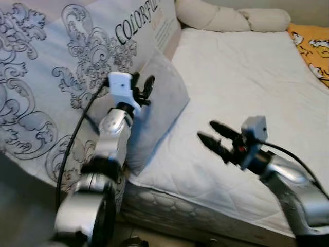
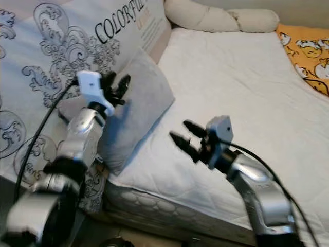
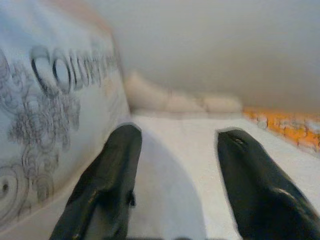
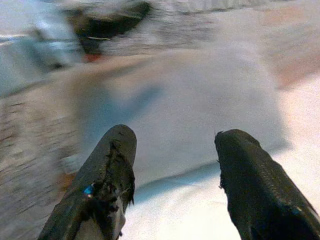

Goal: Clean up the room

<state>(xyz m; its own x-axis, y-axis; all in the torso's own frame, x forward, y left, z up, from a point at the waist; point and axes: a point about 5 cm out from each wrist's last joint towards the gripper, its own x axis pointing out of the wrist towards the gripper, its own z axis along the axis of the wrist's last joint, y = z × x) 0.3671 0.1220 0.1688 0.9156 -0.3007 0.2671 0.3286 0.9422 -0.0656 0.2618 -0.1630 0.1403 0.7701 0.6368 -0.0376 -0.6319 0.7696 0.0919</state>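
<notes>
Grey pillow [image 1: 159,105]: we see one. It leans at the left edge of the white bed [image 1: 236,92], against a big printed panel [image 1: 46,77] with swirls and black letters.

Left gripper [image 1: 145,88]: our left arm is up by the pillow. Its two black fingers [image 3: 107,185] are spread wide. They hold nothing. The tips are just in front of the pillow; we cannot tell if they touch it.

Right gripper [image 1: 215,137]: it hangs over the white bed, near the front edge, and points at the pillow. Its two fingers [image 4: 255,185] are wide apart too, with nothing between them.

How many: two grippers, one grey pillow, one white bed, one printed panel, one long cream pillow [image 1: 231,18] lying across the far end of the bed, one orange cloth [image 1: 312,46] with cartoon shapes at the far right side.

Left wrist view: we look between the fingers along the bed to the cream pillow and the orange cloth. The panel's letters are blurry here.

Right wrist view: we see the grey pillow from the side, lying on the white sheet. It is blurry. The dark shape behind it is too blurry to name.

Head views: we see both silver arms and a black cable [image 1: 77,134] along the left arm.
</notes>
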